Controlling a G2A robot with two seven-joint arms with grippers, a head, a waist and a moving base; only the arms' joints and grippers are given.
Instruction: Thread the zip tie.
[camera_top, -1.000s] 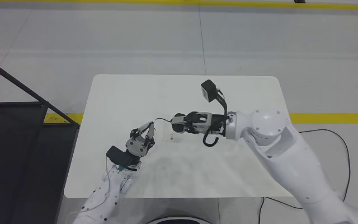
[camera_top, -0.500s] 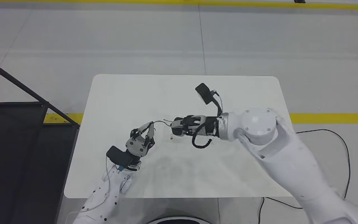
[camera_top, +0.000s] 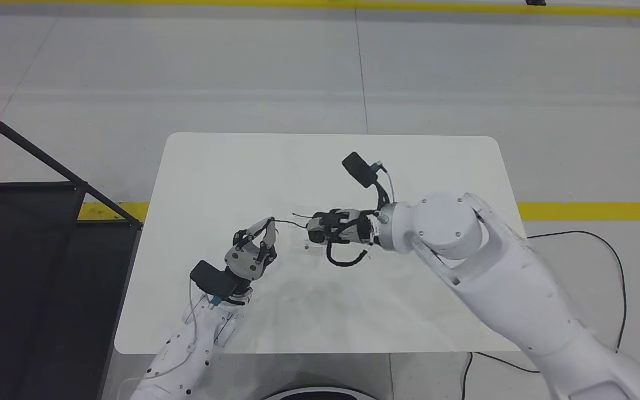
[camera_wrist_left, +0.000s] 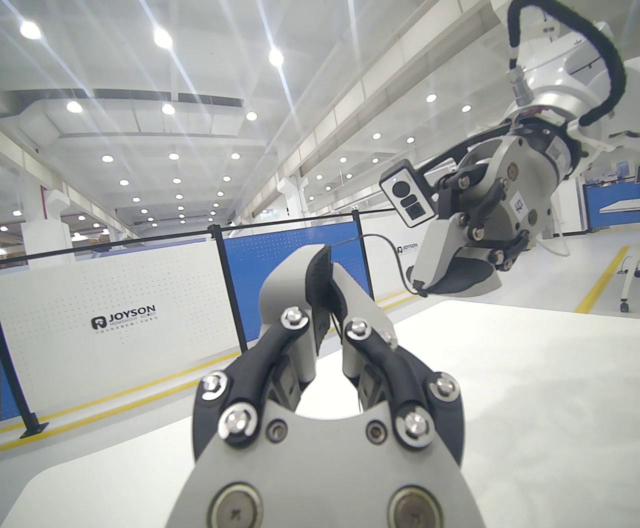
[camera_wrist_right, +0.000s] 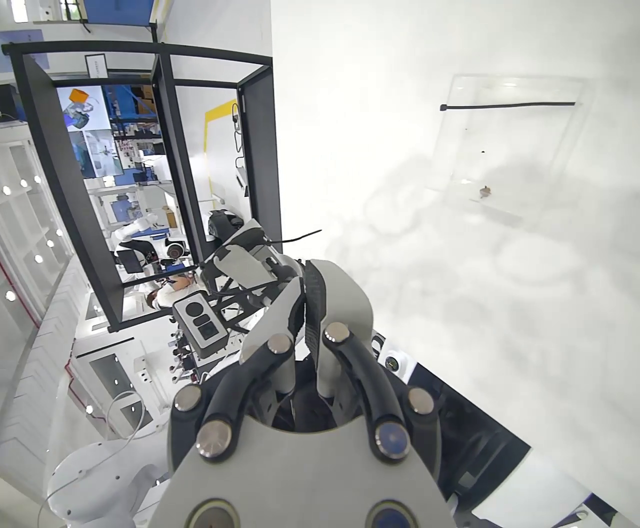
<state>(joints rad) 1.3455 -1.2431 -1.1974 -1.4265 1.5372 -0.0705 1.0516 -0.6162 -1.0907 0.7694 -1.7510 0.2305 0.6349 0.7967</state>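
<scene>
Alignment step: the thin black plastic zip tie (camera_top: 290, 215) arcs above the white bench (camera_top: 430, 170). The left gripper (camera_top: 267, 227) has its fingers pinching one end. The right gripper (camera_top: 313, 227), at its 3 o'clock, pinches the other. The next move likely calls for steering the tail squarely into the head.

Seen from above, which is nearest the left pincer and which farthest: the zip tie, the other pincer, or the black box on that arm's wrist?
1. zip tie, held in the left pincer itself.
2. right pincer, at the tie's other end.
3. black box, farther back, behind that pincer.
</scene>
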